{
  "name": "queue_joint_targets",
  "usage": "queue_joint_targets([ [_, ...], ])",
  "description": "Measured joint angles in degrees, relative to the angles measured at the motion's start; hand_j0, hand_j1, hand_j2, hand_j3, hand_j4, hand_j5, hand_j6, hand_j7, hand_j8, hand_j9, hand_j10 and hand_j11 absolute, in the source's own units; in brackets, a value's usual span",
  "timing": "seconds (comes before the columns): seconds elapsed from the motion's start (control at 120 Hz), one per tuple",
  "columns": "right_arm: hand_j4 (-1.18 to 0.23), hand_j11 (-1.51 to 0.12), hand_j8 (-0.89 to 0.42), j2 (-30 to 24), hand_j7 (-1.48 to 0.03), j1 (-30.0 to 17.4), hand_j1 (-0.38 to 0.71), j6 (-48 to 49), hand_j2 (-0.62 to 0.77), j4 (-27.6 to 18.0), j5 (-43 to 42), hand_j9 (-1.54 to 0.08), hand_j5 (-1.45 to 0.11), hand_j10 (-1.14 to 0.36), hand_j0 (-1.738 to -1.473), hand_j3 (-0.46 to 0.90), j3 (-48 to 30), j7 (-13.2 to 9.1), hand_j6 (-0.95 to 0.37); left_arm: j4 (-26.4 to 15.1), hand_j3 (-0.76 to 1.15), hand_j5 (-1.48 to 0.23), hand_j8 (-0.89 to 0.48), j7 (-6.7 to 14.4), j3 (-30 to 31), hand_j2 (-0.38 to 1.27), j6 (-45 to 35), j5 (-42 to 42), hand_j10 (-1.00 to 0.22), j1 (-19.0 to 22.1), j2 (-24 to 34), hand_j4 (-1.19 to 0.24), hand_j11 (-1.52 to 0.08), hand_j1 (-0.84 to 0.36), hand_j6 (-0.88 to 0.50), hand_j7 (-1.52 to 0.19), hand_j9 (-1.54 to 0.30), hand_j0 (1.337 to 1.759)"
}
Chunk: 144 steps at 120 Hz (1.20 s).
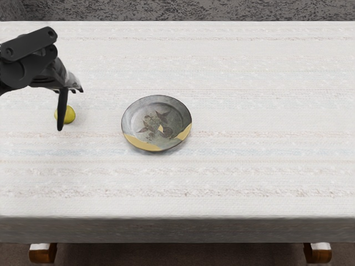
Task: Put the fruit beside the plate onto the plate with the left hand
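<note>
Head view: the grey plate (132, 114) on the table (249, 166) shows only its painted pattern. The fruit (70, 114) lies on the table left of the plate, apart from it. One finger (60, 111) of the left hand (52, 77) points straight down in front of the fruit, and the hand holds nothing.
</note>
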<state>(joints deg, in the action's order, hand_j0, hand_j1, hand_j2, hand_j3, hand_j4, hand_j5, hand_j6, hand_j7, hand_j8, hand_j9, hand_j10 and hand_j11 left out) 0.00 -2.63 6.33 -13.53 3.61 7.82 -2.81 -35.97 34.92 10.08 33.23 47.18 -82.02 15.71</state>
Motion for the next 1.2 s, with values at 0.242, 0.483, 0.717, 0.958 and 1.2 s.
queue_joint_targets([
  [0.242, -0.01, -0.02, -0.01, 0.0, -0.02, 0.1, -0.33, 0.0, 0.0, 0.0, 0.0, -0.02, -0.02, -0.01, -1.658, 0.0, 0.0, 0.0, -0.01, -6.7, 0.0, 0.0, 0.0, 0.1, 3.0, 0.0, -12.5, 1.8, 0.0, 1.8, 2.7, 0.0, 0.0, 0.35, 0.0, 0.0, 0.0, 1.658],
  [0.483, -0.01, -0.02, -0.01, 0.0, -0.02, 0.1, -0.33, 0.0, 0.0, 0.0, 0.0, -0.02, -0.02, -0.01, -1.658, 0.0, 0.0, 0.0, -0.01, -9.8, 0.0, 0.0, 0.0, 0.1, 4.1, 0.0, -19.7, 3.9, 0.0, 4.8, 2.7, 0.0, 0.0, 0.35, 0.0, 0.0, 0.0, 1.658],
  [0.717, -0.01, -0.02, -0.01, 0.0, -0.02, 0.1, -0.33, 0.0, 0.0, 0.0, 0.0, -0.02, -0.02, -0.01, -1.658, 0.0, 0.0, 0.0, -0.01, -10.1, 0.0, -0.08, -0.06, 0.1, 4.6, 0.01, -23.2, 5.0, -0.06, 4.9, 2.8, -0.06, -0.08, 0.28, -0.06, -0.08, -0.08, 1.658],
  [0.958, -0.01, -0.02, -0.01, 0.0, -0.02, 0.1, -0.33, 0.0, 0.0, 0.0, 0.0, -0.02, -0.02, -0.01, -1.658, 0.0, 0.0, 0.0, -0.01, -10.2, 0.0, -0.2, -0.16, 0.1, 7.5, 0.03, -28.6, 8.0, -0.16, 5.5, 2.3, -0.16, -0.2, 0.16, -0.16, -0.2, -0.2, 1.658],
  [1.2, -0.01, -0.02, -0.01, 0.0, -0.02, 0.2, -0.33, 0.0, 0.0, 0.0, 0.0, -0.02, -0.02, -0.01, -1.658, 0.0, 0.0, 0.0, -0.01, -12.5, 0.0, -0.28, -0.22, 0.1, 8.8, 0.04, -32.1, 9.2, -0.22, 5.6, 2.7, -0.22, -0.28, 0.09, -0.22, -0.28, -0.28, 1.658],
])
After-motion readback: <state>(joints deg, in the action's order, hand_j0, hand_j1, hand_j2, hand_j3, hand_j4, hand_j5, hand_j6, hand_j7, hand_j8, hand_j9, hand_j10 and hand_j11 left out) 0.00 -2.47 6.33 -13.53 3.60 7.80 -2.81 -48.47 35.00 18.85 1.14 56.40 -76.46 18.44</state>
